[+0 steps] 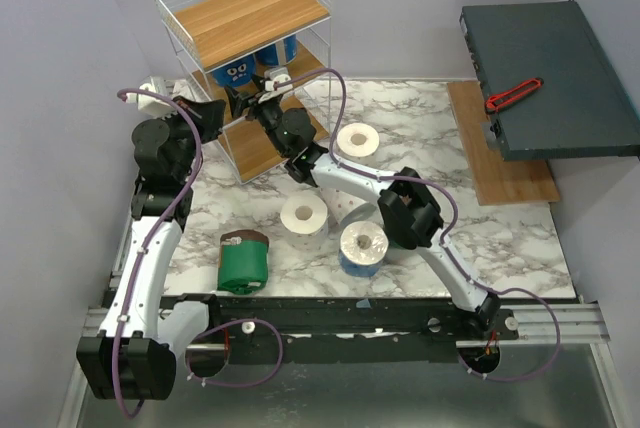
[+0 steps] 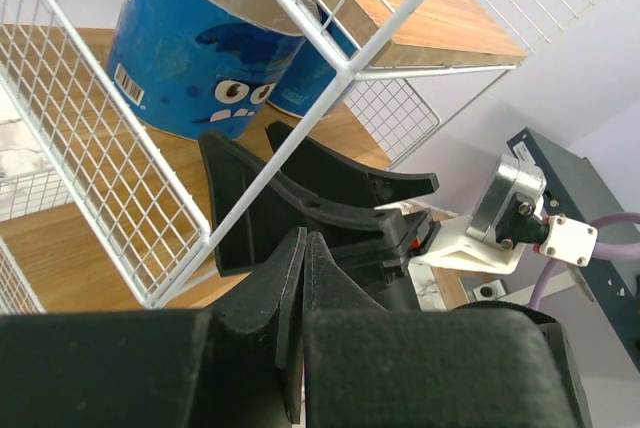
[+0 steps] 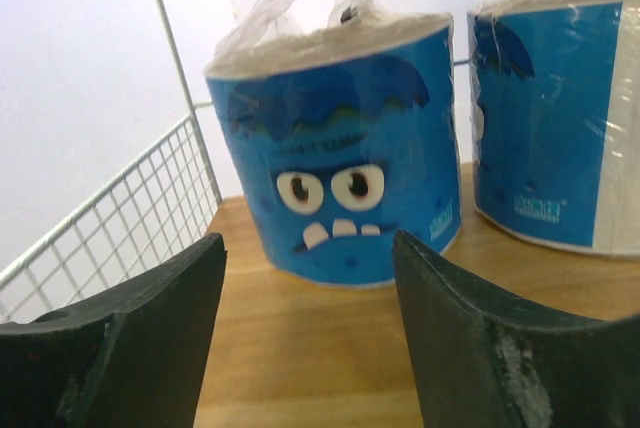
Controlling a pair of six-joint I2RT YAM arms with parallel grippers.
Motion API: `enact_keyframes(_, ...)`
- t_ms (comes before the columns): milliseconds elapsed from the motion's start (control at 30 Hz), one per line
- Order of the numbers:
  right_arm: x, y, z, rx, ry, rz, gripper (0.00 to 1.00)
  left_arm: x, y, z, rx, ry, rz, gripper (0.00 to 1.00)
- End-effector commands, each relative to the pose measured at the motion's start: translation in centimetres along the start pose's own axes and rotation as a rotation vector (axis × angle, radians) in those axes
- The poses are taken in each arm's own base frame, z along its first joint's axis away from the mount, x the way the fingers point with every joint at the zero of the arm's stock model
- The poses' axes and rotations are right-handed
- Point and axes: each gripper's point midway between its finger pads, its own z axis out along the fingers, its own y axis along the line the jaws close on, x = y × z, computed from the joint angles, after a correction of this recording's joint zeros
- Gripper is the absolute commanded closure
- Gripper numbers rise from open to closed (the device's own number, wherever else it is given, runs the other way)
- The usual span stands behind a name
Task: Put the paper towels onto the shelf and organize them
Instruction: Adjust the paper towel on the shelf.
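right claw (image 3: 307, 248) is spread open, gripping nothing; blue-wrapped roll (image 3: 345, 178) stands at its 12 o'clock, just past the fingertips; left claw (image 2: 303, 248) pinched shut, empty

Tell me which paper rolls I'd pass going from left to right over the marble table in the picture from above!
green-wrapped roll, lying down → white roll → blue-wrapped roll. The other white roll sits straight behind the blue-wrapped one, so its place in line is unclear.

2 rolls (image 3: 345, 163) stand side by side on the shelf (image 1: 250, 18).
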Motion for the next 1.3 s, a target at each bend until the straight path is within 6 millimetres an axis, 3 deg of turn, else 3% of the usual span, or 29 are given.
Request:
enact_keyframes(0,-1.9,1.6,-1.5,-0.050,0.019,0.002,0.26,-0.7,0.0,-1.8,-0.039,-0.034,-0.014,1.00)
enact_keyframes(167,-5.1,2.3,-4.4,-0.045,0.022,0.015,0.21,-1.0,0.4,-3.8,-0.094,-0.038,-0.002,1.00)
enact_keyframes(367,-7.8,3.4,-9.3,-0.051,0.069,0.022,0.18,-1.0,0.6,-6.2,-0.139,-0.032,0.009,0.98)
enact_keyframes(467,-8.0,4.0,-12.4,-0.062,0.133,0.021,0.15,0.1,0.2,-7.4,-0.135,0.019,0.006,0.87)
enact_keyframes(600,-7.4,3.6,-16.3,-0.040,0.256,0.052,0.14,2.1,-0.2,-9.0,-0.139,0.118,0.031,0.63)
enact_keyframes(700,-7.2,2.3,-19.4,-0.020,0.344,0.081,0.13,3.4,0.3,-10.5,-0.160,0.156,0.056,0.51)
enact_keyframes(767,-7.4,1.3,-21.3,0.005,0.377,0.099,0.13,4.0,0.4,-11.4,-0.154,0.161,0.070,0.32)
enact_keyframes(867,-7.3,-0.4,-24.1,0.048,0.447,0.096,0.13,5.2,0.7,-12.5,-0.149,0.186,0.090,0.17)
enact_keyframes(1000,-7.3,-3.5,-27.3,0.166,0.536,0.038,0.13,6.5,1.3,-13.5,-0.167,0.225,0.120,0.12)
enact_keyframes(1133,-7.4,-7.0,-30.0,0.337,0.602,-0.005,0.09,7.9,1.6,-13.9,-0.159,0.257,0.139,0.02)
enact_keyframes(1267,-6.7,-10.3,-33.4,0.503,0.717,-0.105,0.06,10.4,1.7,-13.9,-0.130,0.341,0.163,0.02)
